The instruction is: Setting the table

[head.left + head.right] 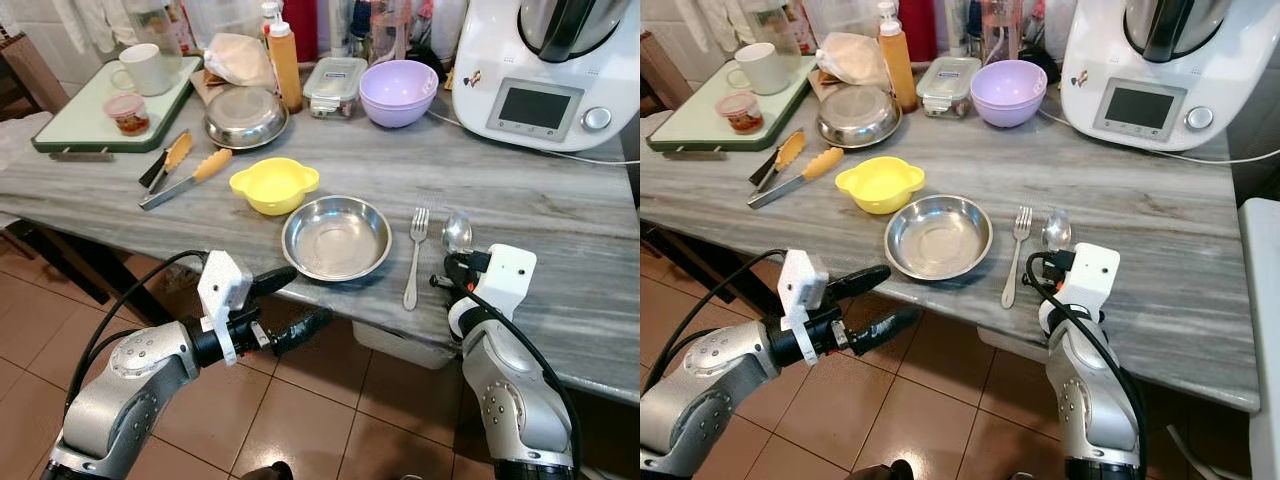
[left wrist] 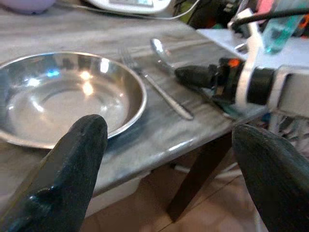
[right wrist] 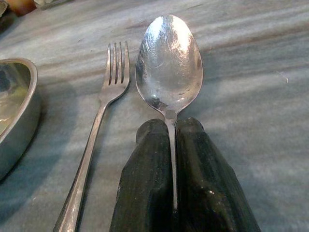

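I'm pinching the spoon (image 3: 169,67) by its handle in the right gripper (image 3: 173,140), down at the table (image 1: 540,220) top just beside the fork (image 1: 415,255), right of the bowl (image 1: 336,238). My left gripper (image 1: 300,302) is hanging spread wide just off the table edge, out of the way.

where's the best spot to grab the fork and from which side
Take the fork at mid-handle from straight above, fingers across the thin shaft. It lies flat, tines away from the robot, with the steel bowl on its left and the spoon, held by the right gripper, on its right.
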`<state>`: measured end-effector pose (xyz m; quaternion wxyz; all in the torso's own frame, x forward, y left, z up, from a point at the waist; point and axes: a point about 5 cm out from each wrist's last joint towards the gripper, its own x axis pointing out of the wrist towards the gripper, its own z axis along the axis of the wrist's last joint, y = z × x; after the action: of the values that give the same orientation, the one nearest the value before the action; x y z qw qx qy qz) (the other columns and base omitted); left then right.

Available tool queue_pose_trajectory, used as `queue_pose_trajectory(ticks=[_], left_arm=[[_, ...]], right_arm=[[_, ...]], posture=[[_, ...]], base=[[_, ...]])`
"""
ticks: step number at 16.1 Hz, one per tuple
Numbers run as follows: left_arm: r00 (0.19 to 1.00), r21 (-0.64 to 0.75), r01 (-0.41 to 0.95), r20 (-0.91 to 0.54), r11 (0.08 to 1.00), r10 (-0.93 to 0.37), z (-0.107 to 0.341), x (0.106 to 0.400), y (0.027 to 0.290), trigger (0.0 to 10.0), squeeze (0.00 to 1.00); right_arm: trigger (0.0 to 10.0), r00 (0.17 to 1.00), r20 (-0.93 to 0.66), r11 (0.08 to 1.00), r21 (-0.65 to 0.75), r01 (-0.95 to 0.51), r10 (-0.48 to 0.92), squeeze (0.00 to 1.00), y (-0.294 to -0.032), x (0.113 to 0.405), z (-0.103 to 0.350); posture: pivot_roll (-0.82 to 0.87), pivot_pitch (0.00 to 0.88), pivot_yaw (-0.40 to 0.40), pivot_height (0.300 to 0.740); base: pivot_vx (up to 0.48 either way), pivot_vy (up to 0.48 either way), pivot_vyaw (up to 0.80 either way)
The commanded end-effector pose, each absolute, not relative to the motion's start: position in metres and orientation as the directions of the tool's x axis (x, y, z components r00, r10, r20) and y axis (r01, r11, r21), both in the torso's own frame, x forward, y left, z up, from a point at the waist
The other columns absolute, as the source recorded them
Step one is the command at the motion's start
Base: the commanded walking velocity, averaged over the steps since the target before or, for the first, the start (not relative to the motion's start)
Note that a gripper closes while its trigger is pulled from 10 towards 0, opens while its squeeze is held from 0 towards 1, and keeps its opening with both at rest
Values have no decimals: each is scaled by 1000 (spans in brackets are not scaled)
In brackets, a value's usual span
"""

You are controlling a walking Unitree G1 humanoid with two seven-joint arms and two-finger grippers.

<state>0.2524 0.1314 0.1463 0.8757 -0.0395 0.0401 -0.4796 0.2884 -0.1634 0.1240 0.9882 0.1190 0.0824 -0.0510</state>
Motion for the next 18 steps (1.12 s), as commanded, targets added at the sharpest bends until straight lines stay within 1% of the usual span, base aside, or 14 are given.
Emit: queue_pose_trajectory(ticks=[1,4,11,18], left_arm=[[566,-79,819,-62,569,-822,144,252,137,10000,0],[560,-85,821,-78,565,-825,138,249,137,10000,0],[546,-88,830,-77,551,-834,130,253,133,10000,0],[539,-91,833,-83,545,-838,124,254,133,10000,0]], right_arm=[[10000,970,-225,963,230,141,-89,0,-163,283,116],[10000,971,-215,961,229,152,-102,0,-165,283,115],[10000,973,-178,956,228,183,-144,0,-175,298,125],[10000,979,-159,948,268,169,-130,0,-167,308,126]], posture=[[-37,125,93,740],[-39,130,92,740],[-44,127,94,740],[-39,127,95,740]], base=[[0,0,0],[0,0,0],[0,0,0],[0,0,0]])
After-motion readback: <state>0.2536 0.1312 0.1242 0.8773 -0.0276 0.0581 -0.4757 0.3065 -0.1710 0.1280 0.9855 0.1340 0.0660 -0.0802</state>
